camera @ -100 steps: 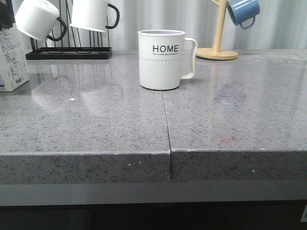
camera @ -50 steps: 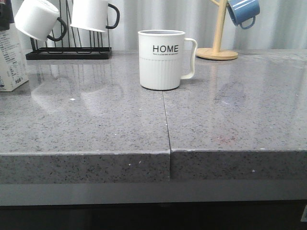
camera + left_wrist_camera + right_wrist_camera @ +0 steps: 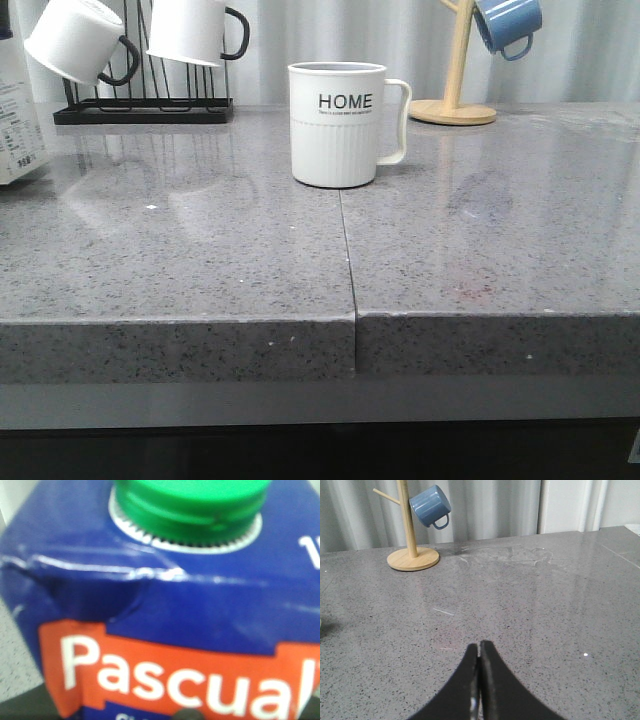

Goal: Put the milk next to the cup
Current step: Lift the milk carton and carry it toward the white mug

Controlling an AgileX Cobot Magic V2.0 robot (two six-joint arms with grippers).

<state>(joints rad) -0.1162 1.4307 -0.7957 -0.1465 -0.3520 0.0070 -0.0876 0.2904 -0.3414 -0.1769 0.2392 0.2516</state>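
The milk (image 3: 18, 120) stood at the far left edge of the front view, cut off by the frame, and less of it showed than a second earlier: it had shifted further left and its base sat higher in the picture. The left wrist view was filled by its dark blue top (image 3: 165, 585), green cap (image 3: 187, 500) and orange "Pascual" band, seen from very close; the left arm's fingers pinched the carton. The cup (image 3: 340, 124) stayed put near the middle of the grey surface (image 3: 480, 250), well apart from the milk. The right arm's fingers (image 3: 479, 655) were pressed together, empty, above the surface, facing the wooden stand (image 3: 410, 530) with its blue mug (image 3: 431, 506).
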